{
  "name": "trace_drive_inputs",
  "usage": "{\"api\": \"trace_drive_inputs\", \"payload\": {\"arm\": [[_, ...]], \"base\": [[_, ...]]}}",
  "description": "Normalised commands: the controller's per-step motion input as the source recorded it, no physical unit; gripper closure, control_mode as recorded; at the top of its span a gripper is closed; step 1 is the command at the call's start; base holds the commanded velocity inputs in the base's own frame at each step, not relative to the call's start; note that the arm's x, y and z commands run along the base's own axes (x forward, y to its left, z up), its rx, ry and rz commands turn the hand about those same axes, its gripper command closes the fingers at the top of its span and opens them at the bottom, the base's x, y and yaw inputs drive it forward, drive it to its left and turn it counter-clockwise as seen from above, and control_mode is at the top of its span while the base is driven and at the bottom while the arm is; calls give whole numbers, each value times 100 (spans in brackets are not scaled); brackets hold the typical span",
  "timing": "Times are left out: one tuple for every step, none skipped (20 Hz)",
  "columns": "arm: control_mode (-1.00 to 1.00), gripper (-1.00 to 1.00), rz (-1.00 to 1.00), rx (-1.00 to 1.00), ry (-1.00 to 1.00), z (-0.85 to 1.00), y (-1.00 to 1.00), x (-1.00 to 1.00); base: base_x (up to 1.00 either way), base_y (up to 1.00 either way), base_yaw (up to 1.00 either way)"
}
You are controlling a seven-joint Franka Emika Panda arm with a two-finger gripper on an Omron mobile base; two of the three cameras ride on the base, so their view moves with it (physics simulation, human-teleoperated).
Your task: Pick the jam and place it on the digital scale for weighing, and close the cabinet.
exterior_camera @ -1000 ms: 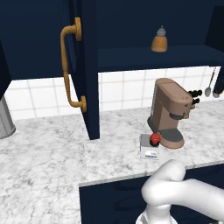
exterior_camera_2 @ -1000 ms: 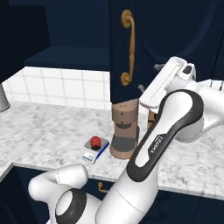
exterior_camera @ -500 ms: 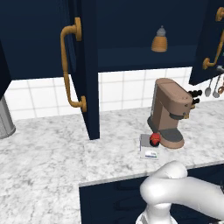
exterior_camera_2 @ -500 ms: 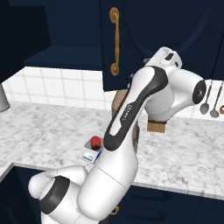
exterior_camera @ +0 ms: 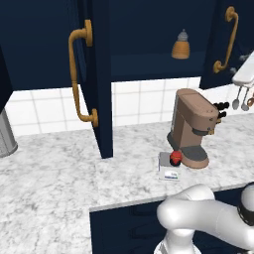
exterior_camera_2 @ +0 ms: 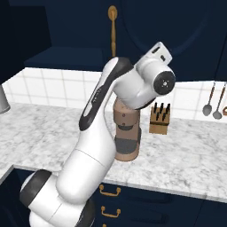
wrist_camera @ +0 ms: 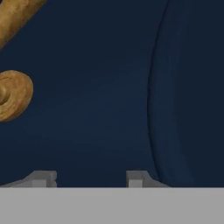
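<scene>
The jam (exterior_camera: pixel 175 158), a small red jar with a dark lid, stands on the digital scale (exterior_camera: pixel 167 171) in front of the coffee machine. The cabinet (exterior_camera: pixel 149 34) is navy. Its left door (exterior_camera: pixel 99 79) juts straight out, and its right door (exterior_camera: pixel 225 44) is partly swung in. My gripper (wrist_camera: pixel 89 179) is right up against that navy door face, beside its golden handle (wrist_camera: pixel 13 94). The fingertips (wrist_camera: pixel 43 178) stand apart with nothing between them. My arm (exterior_camera_2: pixel 111 102) reaches up to the door.
A brown coffee machine (exterior_camera: pixel 191 126) stands right behind the scale. An orange bottle (exterior_camera: pixel 181 45) sits on the cabinet shelf. A knife block (exterior_camera_2: pixel 159 117) and hanging utensils (exterior_camera_2: pixel 212 106) are to the right. A grey canister (exterior_camera: pixel 5 134) stands at the far left.
The right cabinet door has swung leftward toward shut, with my hand following it. The jam and the scale have not moved.
</scene>
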Motion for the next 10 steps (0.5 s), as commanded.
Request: {"api": "trace_drive_inputs", "payload": {"arm": [[-100, -100, -20, 0, -2, -29, 0, 92], [-100, -100, -18, 0, -1, -28, 0, 93], [-100, -100, -17, 0, -2, -26, 0, 90], [-100, -100, -15, 0, -1, -26, 0, 89], [-100, -100, -14, 0, 0, -19, 0, 84], [-100, -100, -13, 0, 0, -14, -5, 84], [-100, -100, -11, 0, 0, -15, -8, 91], [-100, -100, -9, 0, 0, -22, -6, 100], [-100, -100, -8, 0, 0, -27, -9, 100], [-100, -100, -9, 0, 0, -24, -14, 100]], "base": [[0, 0, 0], [0, 0, 0], [0, 0, 0], [0, 0, 0], [0, 0, 0], [0, 0, 0], [0, 0, 0], [0, 0, 0], [0, 0, 0], [0, 0, 0]]}}
